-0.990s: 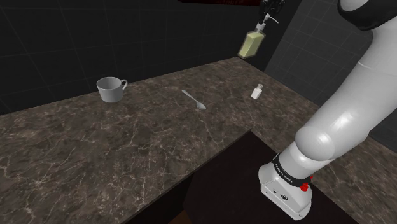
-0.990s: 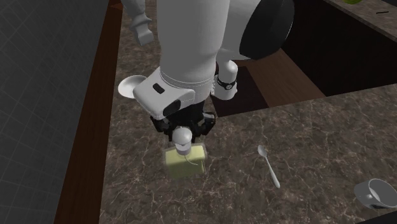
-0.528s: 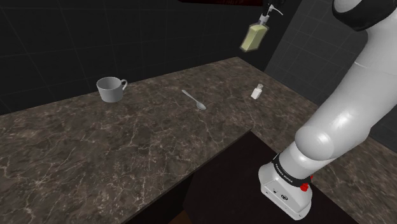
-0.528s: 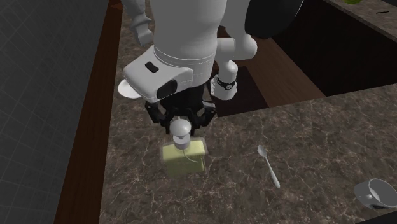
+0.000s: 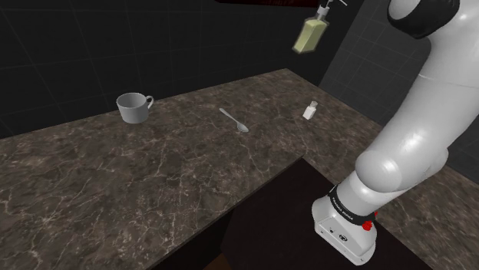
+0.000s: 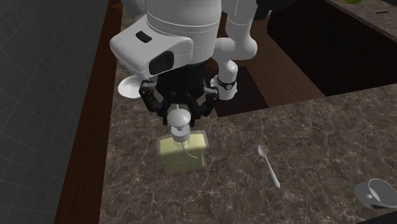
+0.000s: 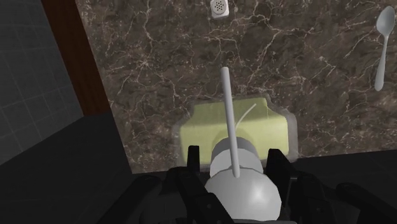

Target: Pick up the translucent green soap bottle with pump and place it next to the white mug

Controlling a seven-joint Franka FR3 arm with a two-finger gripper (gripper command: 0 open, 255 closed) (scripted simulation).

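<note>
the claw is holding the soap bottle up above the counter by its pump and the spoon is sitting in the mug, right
Not quite. The spoon is not in the mug; the shoulder view shows it lying flat on the counter, apart from the mug. The rest stands: the claw holds the soap bottle by its pump, above the counter.

A dark veined stone countertop (image 5: 153,169) meets dark grey tiled walls (image 5: 77,46), a brown strip (image 6: 95,127) along one edge.

We lifted the bottle (image 5: 308,36) higher above the counter (image 5: 115,169), nearly to the shoulder view's top edge. Our gripper (image 6: 180,116) rose with it.
</note>
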